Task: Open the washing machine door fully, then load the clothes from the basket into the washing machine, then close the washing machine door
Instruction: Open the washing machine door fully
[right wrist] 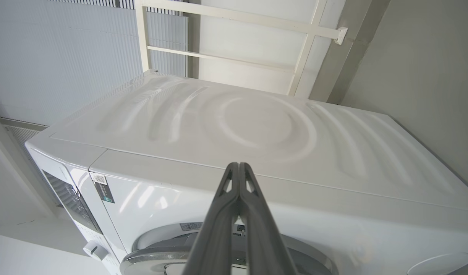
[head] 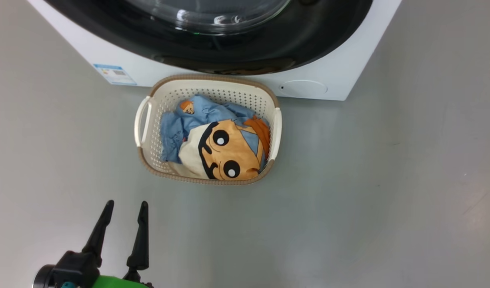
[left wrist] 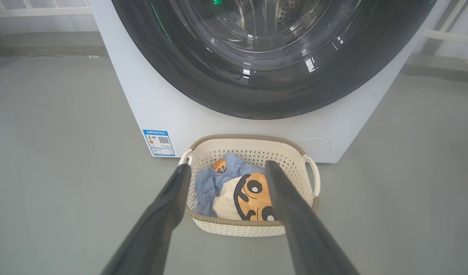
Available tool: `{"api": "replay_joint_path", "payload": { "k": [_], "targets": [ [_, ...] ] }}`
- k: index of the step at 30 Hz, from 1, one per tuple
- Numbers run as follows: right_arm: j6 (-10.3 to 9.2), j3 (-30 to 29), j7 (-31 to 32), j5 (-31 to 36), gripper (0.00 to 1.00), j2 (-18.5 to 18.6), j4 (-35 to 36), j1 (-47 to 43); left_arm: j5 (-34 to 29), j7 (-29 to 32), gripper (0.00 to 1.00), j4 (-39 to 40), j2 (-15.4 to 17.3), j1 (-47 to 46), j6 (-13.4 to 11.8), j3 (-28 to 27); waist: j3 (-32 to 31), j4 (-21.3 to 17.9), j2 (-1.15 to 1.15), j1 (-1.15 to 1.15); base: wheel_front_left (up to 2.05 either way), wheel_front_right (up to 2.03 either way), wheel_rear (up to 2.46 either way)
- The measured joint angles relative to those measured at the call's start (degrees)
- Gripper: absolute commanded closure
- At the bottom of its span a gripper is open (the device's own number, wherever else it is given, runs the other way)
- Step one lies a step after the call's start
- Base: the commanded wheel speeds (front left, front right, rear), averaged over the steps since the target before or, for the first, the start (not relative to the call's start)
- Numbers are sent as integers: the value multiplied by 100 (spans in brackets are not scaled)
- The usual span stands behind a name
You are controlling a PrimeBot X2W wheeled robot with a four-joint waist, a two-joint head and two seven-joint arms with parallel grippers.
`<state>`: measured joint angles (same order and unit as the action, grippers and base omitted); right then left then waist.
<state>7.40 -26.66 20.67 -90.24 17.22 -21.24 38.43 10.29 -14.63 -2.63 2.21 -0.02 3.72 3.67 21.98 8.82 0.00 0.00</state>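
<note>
Floor (head: 389, 200): plain grey. You see it under everything, near and far.
Washing machine (head: 349, 68): the white box stands at the far side of the floor. In the right wrist view you look at one white panel (right wrist: 256, 130) with pressed rings.
Door (head: 269, 48): the wide black ring with clear glass stands ajar, a little away from the front of the washing machine. In the left wrist view the steel drum shows through the glass (left wrist: 256, 34).
Basket (head: 213, 77): it stands on the floor just in front of the washing machine, below the door. Its far rim is just beside the white front, but you cannot tell if they touch.
Clothes: both pieces lie inside the basket. The blue garment (head: 173, 132) is at the left and far part. The face cloth (head: 237, 152) lies over it at the near right.
Left gripper (head: 126, 205): it hangs over the floor at the near left, well apart from the basket. The jaws are spread wide with nothing between them. In its own view the gripper (left wrist: 228, 166) points at the basket.
Right gripper (right wrist: 238, 166): the two fingers are pressed together and grasp nothing. They point at the white panel.
Blue label (head: 115, 75): low on the front, left of the basket.
Round cap (head: 303, 88): low on the front, right of the basket.
</note>
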Motion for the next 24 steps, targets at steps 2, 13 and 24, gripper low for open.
{"api": "replay_joint_path", "payload": {
  "k": [2, 13, 24],
  "targets": [
    [0, 52, 48, 2, 100, 45, 49, 158, 0, 0, 0, 8, 0, 1, -4, 19, 44, 51, 0, 0, 0, 0, 0],
    [0, 655, 179, 138, 100, 68, 222, 773, 1, 0, 0, 53, -1, -19, -145, 123, 270, 218, 0, 0, 0, 0, 0],
    [0, 1374, 242, 196, 100, 59, 336, 1465, 71, 0, 0, 100, -4, -146, -286, 330, 487, 434, 0, 0, 0, 0, 0]
  ]
}}
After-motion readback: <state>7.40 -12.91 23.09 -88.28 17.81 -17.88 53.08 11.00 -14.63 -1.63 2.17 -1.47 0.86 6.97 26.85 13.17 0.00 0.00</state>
